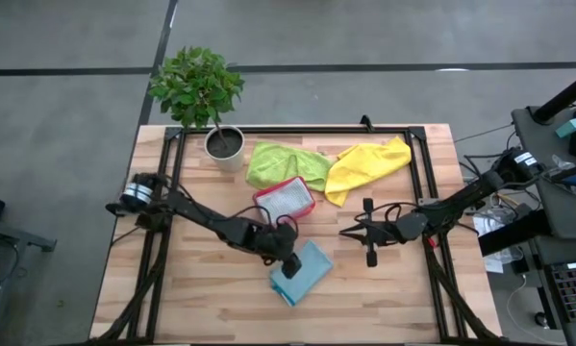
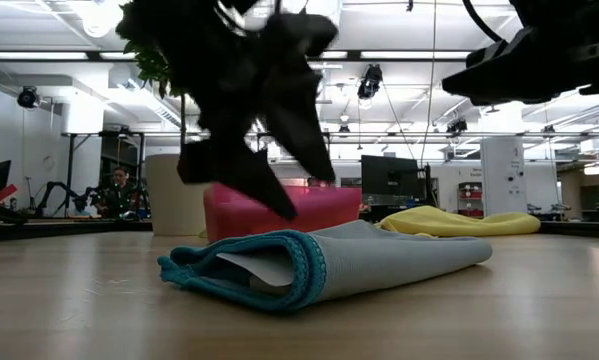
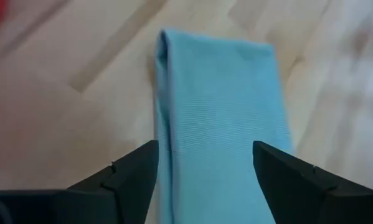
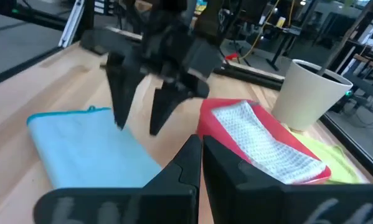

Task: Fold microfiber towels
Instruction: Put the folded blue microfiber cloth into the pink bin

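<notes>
A light teal-blue microfiber towel (image 1: 310,276) lies folded on the wooden table (image 1: 201,308) near its front middle, layered fold edge (image 2: 299,272) toward the low camera. My left gripper (image 1: 289,266) hangs open just over its left part, slanting down, one finger on either side of the towel's width (image 3: 223,124) and no contact showing. My right gripper (image 1: 345,232) is shut, level and clear of the table to the towel's right. A lime green towel (image 1: 283,163) and a yellow towel (image 1: 366,165) lie crumpled at the back.
A pink tray (image 1: 268,193) holding a pale cloth (image 4: 261,143) stands just behind the teal towel. A potted plant (image 1: 224,144) stands at the back left. A black frame (image 1: 297,132) runs along the table's back and sides. Bare wood lies at the front left and right.
</notes>
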`<action>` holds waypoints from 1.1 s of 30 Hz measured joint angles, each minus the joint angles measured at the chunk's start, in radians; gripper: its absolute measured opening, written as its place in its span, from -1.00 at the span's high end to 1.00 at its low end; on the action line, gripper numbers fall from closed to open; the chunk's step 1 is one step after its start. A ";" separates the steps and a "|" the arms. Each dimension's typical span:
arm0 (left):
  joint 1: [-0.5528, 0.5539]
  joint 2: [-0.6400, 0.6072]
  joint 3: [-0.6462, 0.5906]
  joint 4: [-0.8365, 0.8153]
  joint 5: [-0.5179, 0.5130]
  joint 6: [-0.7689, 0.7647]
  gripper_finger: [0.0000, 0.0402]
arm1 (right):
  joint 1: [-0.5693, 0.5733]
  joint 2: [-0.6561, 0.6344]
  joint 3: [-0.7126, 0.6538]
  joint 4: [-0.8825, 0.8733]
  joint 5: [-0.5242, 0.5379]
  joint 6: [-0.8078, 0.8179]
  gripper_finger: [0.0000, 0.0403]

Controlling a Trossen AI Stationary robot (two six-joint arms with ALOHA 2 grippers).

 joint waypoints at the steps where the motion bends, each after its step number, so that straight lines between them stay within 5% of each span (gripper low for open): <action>1: 0.000 0.015 0.002 0.005 0.001 0.000 -0.22 | 0.000 0.000 0.000 -0.001 0.000 0.000 0.96; 19: -0.028 0.137 0.026 0.068 -0.019 -0.014 -0.20 | 0.000 -0.001 -0.001 0.006 0.004 -0.018 0.96; 33: -0.071 0.162 0.019 0.130 -0.070 -0.039 0.44 | -0.003 -0.001 0.003 0.036 0.004 -0.051 0.96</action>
